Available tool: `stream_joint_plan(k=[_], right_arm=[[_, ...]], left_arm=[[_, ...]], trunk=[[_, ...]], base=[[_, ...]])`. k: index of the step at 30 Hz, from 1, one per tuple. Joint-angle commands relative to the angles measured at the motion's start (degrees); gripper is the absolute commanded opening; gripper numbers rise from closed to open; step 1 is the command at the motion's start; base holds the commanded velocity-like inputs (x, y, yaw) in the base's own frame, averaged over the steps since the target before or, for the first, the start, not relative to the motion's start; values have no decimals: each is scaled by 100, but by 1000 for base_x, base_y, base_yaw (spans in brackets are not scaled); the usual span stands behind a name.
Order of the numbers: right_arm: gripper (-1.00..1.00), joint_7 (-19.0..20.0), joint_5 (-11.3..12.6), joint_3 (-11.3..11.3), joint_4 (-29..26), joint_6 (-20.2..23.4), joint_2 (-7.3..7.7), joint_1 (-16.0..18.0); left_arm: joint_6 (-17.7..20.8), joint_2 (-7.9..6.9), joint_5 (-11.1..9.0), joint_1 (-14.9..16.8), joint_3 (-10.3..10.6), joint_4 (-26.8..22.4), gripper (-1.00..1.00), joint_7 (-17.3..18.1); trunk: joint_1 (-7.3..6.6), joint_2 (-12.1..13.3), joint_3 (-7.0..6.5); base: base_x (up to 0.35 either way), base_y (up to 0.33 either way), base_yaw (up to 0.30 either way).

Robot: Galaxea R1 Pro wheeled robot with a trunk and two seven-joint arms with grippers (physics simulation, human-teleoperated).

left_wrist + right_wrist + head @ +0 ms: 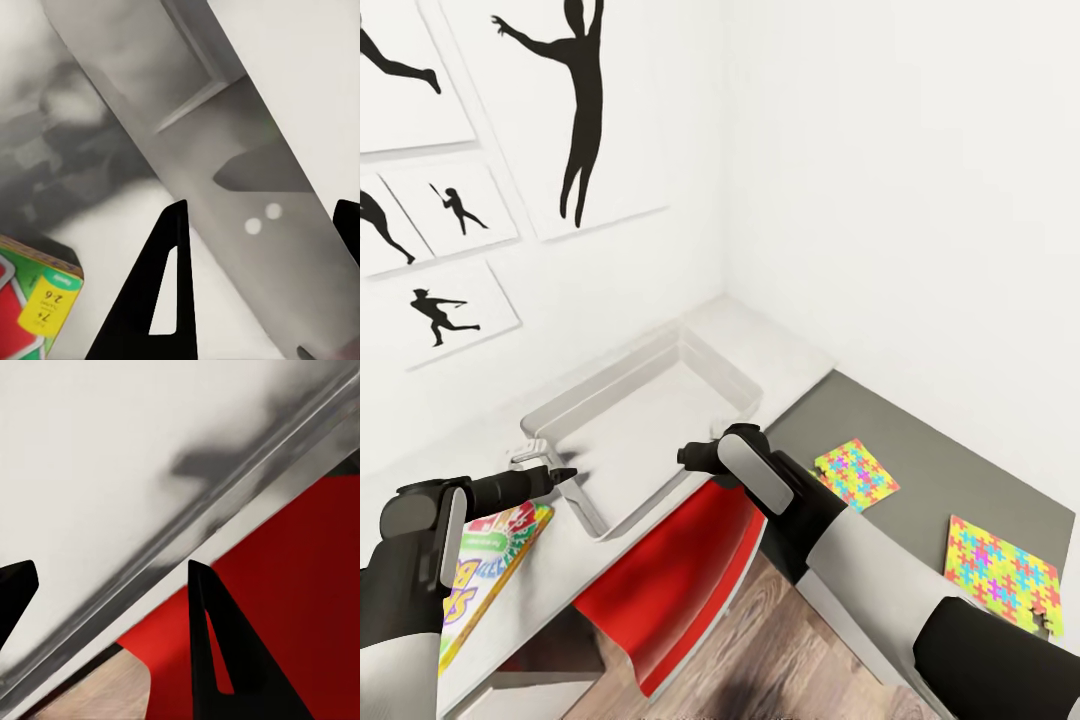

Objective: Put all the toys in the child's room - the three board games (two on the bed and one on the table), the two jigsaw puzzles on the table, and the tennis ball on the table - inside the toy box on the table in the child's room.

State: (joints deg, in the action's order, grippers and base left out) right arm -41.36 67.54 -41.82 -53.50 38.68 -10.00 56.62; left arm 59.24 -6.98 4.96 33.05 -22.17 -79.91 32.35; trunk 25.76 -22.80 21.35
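Note:
The translucent toy box (650, 430) stands on the pale table (780, 350) in the corner, its floor bare. My left gripper (557, 470) is open at the box's near-left rim (225, 225), which runs between its fingers. The Skip-Bo board game (490, 560) lies flat under my left forearm, and its corner (37, 300) is beside the finger. My right gripper (692, 456) is open over the box's front rim (225, 502), holding nothing. Two jigsaw puzzles (857, 473) (1000, 575) lie on the lower dark grey section. The tennis ball and the bed are out of view.
A red chair (680, 580) is tucked under the table below the toy box, also under my right gripper (300, 555). White walls with black baseball silhouettes (575, 110) close the corner behind the table. Wood floor (760, 660) lies beneath my right arm.

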Motion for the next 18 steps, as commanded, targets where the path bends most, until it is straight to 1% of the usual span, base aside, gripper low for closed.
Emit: stream_joint_plan(k=[1, 5, 15, 16, 18], right_arm=[[-100, -56, 40, -10, -3, 16, 0, 7], [-100, -56, 40, -11, -3, 20, 0, 7], [-100, -48, 40, -4, -3, 25, 0, 15], [100, -49, 40, -3, -3, 25, 0, 15], [100, -48, 40, -2, -3, 25, 0, 15]], left_arm=[[18, 3, 5, 8, -9, -7, -100, 52], [18, 4, 5, 8, -10, -7, -100, 52], [18, 4, 5, 8, -9, -7, -100, 52], [18, 4, 3, 8, -8, -7, 100, 52], [18, 4, 2, 8, -7, -7, 100, 52]], trunk=[[3, -12, 19], [3, -12, 46], [3, -12, 52], [3, -12, 52], [3, -12, 52]], base=[[0, 0, 0], [0, 0, 0], [0, 0, 0], [0, 0, 0], [0, 0, 0]])
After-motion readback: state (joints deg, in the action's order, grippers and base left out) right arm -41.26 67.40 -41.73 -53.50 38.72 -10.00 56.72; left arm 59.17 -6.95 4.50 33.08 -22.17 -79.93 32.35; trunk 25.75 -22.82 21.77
